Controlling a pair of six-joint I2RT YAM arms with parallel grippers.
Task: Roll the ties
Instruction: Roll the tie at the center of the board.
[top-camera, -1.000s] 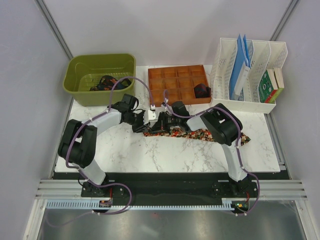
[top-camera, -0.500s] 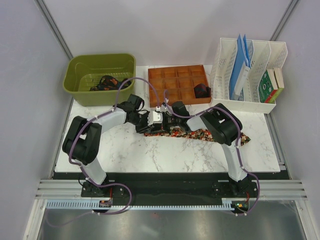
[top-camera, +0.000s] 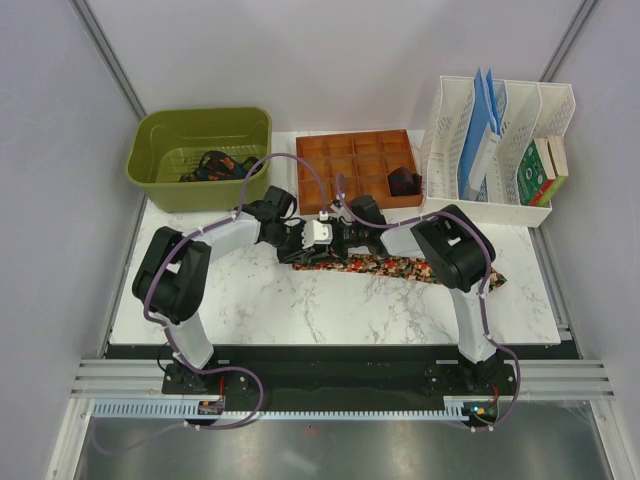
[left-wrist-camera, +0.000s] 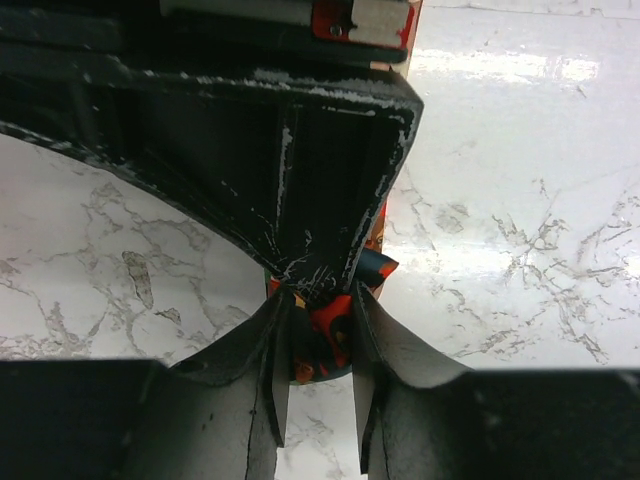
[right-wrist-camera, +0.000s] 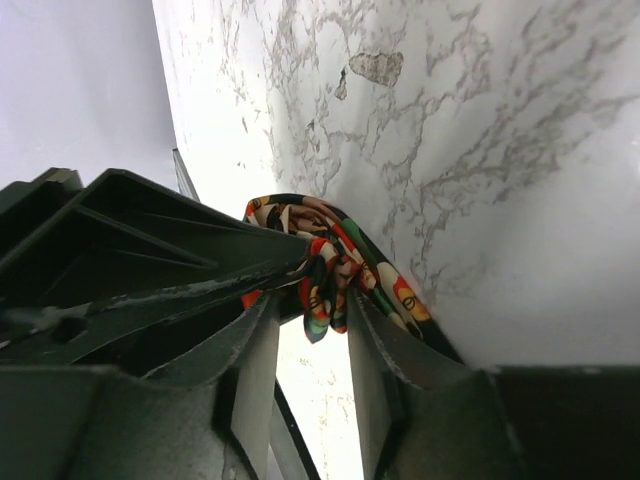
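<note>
Both arms have shifted only slightly at the middle of the tabletop since a second ago, and my right hand (right-wrist-camera: 310, 300), which was shut, has let its fingers come apart.

My left hand (left-wrist-camera: 318, 310) pinches the folded end of the long soft necktie (left-wrist-camera: 322, 345), black fabric busily speckled red, green and orange; the cloth fills the narrow gap between the 2 dark, scuffed fingers. My right hand meets it head-on at the same spot. Its fingers stand either side of the bunched fold, with light showing beside the cloth, so I judge it is not gripping.

I read this as a handover. The left hand keeps the started fold from springing open while the right resets for another turn. Limp, slippery cloth like this will unroll as soon as nothing holds it.

Beyond the hands, the rest of the necktie lies flat as 1 narrow strip across the glossy white marble-pattern tabletop (top-camera: 250, 300), running out to the right, so most of it is not yet rolled.

Farther back, an orange-brown compartment tray (top-camera: 345, 150) holds 1 small rolled dark tie (top-camera: 403, 182) in a right-hand cell, which is probably where finished rolls go. An olive-green plastic basin (top-camera: 160, 135) at the far left holds a loose heap of dark ties (top-camera: 215, 165).
</note>
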